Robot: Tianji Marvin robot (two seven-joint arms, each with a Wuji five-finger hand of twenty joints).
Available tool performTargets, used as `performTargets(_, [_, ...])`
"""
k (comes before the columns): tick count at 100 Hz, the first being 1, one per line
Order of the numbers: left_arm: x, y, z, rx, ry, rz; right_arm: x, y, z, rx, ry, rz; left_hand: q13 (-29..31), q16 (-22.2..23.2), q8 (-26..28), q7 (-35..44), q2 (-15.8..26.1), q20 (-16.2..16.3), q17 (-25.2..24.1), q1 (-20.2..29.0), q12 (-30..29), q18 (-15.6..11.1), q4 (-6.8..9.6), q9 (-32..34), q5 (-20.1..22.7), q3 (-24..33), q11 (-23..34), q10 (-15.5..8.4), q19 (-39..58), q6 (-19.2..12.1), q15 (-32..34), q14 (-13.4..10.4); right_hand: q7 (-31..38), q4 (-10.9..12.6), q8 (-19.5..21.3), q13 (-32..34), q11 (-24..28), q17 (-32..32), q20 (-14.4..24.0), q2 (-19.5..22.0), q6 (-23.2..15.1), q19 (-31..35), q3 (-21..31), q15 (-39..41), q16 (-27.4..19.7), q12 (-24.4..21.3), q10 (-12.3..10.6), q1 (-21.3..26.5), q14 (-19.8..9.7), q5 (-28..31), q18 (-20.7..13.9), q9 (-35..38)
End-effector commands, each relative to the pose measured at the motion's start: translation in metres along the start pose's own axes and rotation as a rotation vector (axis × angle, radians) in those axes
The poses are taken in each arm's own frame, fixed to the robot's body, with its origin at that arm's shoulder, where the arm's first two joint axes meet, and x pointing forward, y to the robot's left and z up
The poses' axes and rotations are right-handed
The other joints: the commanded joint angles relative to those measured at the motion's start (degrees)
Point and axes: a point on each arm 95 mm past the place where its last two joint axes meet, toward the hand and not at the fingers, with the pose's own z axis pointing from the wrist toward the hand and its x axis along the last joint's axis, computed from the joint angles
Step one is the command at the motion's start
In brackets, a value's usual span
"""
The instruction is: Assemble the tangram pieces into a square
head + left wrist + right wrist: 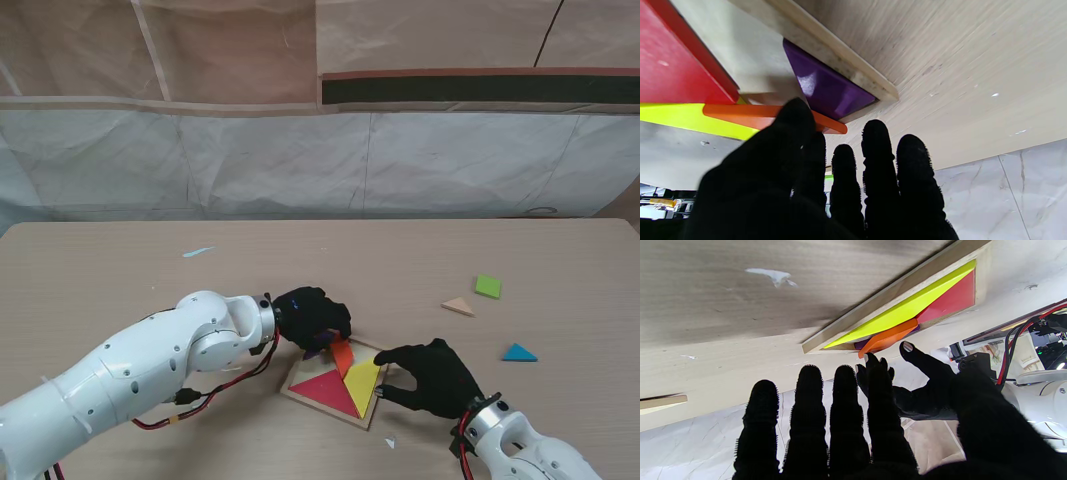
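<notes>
**Tray part-filled, both hands at its edges**

Tray (292, 392) w/ wooden rim sits on table (120, 270), near me, roughly mid-width. Inside: red triangle (325, 389) on the side nearest me, yellow triangle (362, 378) touching it on the right. Orange piece (342, 356) is tilted, one end up on the far rim, other end lying over the yellow/red join, so not seated flat. Purple piece (826, 88) tucked in the far corner against the rim, partly under the orange one; barely a sliver in stand view.

Left hand (312, 318) is at the tray's far-left corner, fingers bunched over the raised end of orange piece. Left wrist view: thumb (795, 116) touches the orange edge, other four fingers straight and side by side, past the tray rim. Real pinch or just a push? Can't tell.

Right hand (432, 376) rests at the tray's right edge, fingers spread, nothing in it; fingertips (385, 362) near or on the rim, contact unclear.

Loose pcs on the table, well right of tray, apart from each other: green square (488, 286) farthest, tan triangle (458, 306) just nearer me and left of it, blue triangle (518, 353) right of the right hand.
</notes>
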Motion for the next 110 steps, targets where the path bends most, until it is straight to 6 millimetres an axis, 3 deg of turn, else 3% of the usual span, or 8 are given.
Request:
performTargets(1, [0.002,-0.003,0.004,0.008,0.007,0.013,0.003,-0.002,-0.001,0.011,0.003,0.005,-0.2,-1.0,0.4,2.3,-2.5,-0.6,-0.7,-2.4,-0.3,-2.7,-1.36,-0.9,-1.2,5.2,2.2,-1.7,-0.5,-1.6,-0.7,-0.8,0.4,0.2,-0.4,-1.2,0.0,-1.0,0.7,1.9,-0.5,-0.6,-0.8,-0.1,-0.2,0.1,0.0,0.7,-0.1,1.0,0.0,-1.4])
performTargets(16, [0.001,-0.007,0.004,0.032,0.006,0.019,0.002,-0.002,-0.001,0.01,0.003,0.004,-2.2,-1.5,0.8,2.6,-2.7,-1.3,-3.6,-3.1,-0.3,-2.0,-1.57,-2.8,-6.4,5.9,2.1,-2.6,-2.8,-1.7,-2.1,-0.8,0.4,0.2,-0.4,-1.2,0.0,-0.9,0.7,1.8,-0.4,-0.6,-0.8,-0.1,-0.2,0.1,0.1,0.7,-0.1,0.9,0.0,-1.5])
performTargets(40, [0.004,-0.013,0.005,0.026,0.036,0.036,0.005,0.006,-0.002,-0.003,0.027,-0.02,-6.2,-1.7,-3.5,-5.1,-2.7,-1.6,-8.0,-5.1,-1.2,-1.0,-1.57,-7.2,-12.7,4.0,0.3,-3.8,-5.1,-1.7,-4.2,-0.5,0.1,0.2,-0.5,-1.2,-0.1,-0.9,0.7,1.8,-0.6,-0.6,-0.8,-0.2,-0.2,0.0,0.2,0.7,-0.1,0.6,0.1,-1.5])
performTargets(70, [0.01,-0.004,0.018,0.004,0.096,0.06,0.006,0.016,-0.004,0.005,0.05,-0.055,-5.8,-1.3,-2.0,-0.8,-5.0,-1.1,-7.9,-2.1,-0.8,-2.0,-1.76,-5.8,-6.1,8.7,1.3,-5.1,-4.5,-6.4,-4.0,-2.0,0.2,0.2,-0.5,-1.1,-0.1,-0.9,0.7,1.9,-0.4,-0.6,-0.8,-0.3,-0.3,0.0,0.1,0.6,-0.2,0.8,0.1,-1.4])
performTargets(99, [0.009,0.0,0.023,0.043,0.127,0.053,0.007,0.023,-0.006,0.011,0.071,-0.08,-2.8,-1.4,4.3,11.2,-5.1,-0.6,-5.8,2.4,0.2,-2.8,-2.39,-1.5,4.0,12.9,3.8,-6.0,-3.1,-9.6,-2.4,-3.2,0.2,0.2,-0.4,-1.1,-0.1,-0.8,0.7,1.9,-0.5,-0.5,-0.7,-0.3,-0.3,0.0,0.1,0.5,-0.1,0.9,0.1,-1.3])
performTargets(110, [0.009,0.001,0.021,0.045,0.134,0.046,0.008,0.026,-0.007,0.012,0.079,-0.09,-2.1,-1.0,5.3,12.5,-6.7,-0.7,-5.6,5.4,0.2,-2.7,-5.51,-1.1,5.4,12.5,3.7,-6.1,-3.0,-10.1,-2.9,-2.7,0.2,0.2,-0.5,-1.2,-0.2,-0.8,0.6,1.9,-0.5,-0.5,-0.7,-0.3,-0.3,0.0,0.1,0.5,-0.2,0.7,0.1,-1.4])
